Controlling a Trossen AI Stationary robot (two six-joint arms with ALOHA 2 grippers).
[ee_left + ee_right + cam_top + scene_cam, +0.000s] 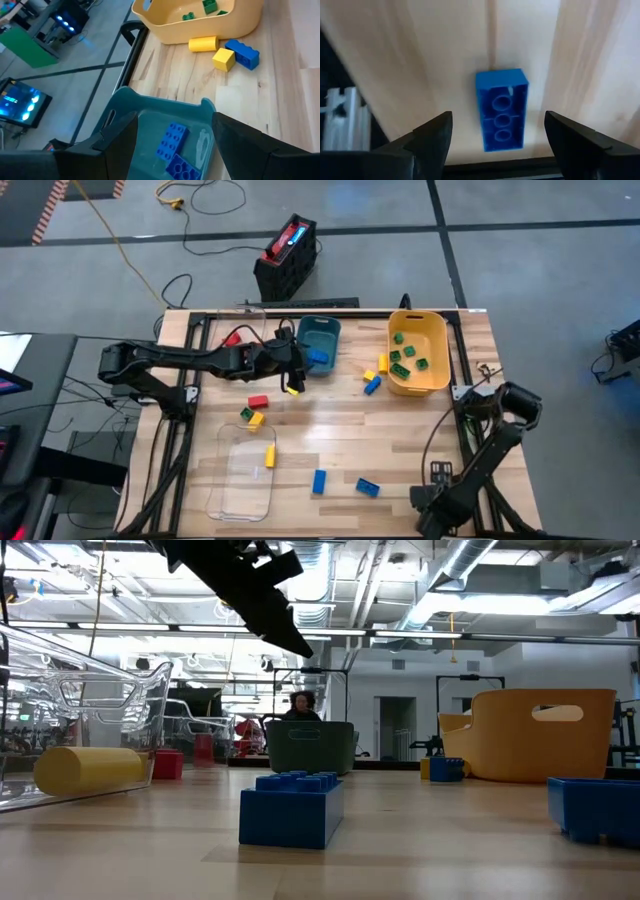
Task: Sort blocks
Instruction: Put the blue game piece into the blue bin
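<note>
My left gripper (300, 365) (174, 120) stands open above the near left part of the teal bin (320, 338), nothing between its fingers. Two blue blocks (172, 142) lie in that bin. My right gripper (428, 498) (499, 119) points down, open, near the table's near right corner. Its fingers stand clear on either side of a blue block (501, 110) lying on the wood with its hollow underside up. The yellow bin (418, 352) holds several green blocks (405, 358). Loose blocks lie about: red (258, 401), yellow (293, 390) and blue (319, 481).
A clear tray (243, 472) at the near left holds a yellow block (269, 456). A yellow cylinder (202, 44), a yellow block and a blue block (242, 52) lie by the yellow bin. A black crate (287, 255) stands on the floor beyond the far edge. A person (300, 705) shows behind the table.
</note>
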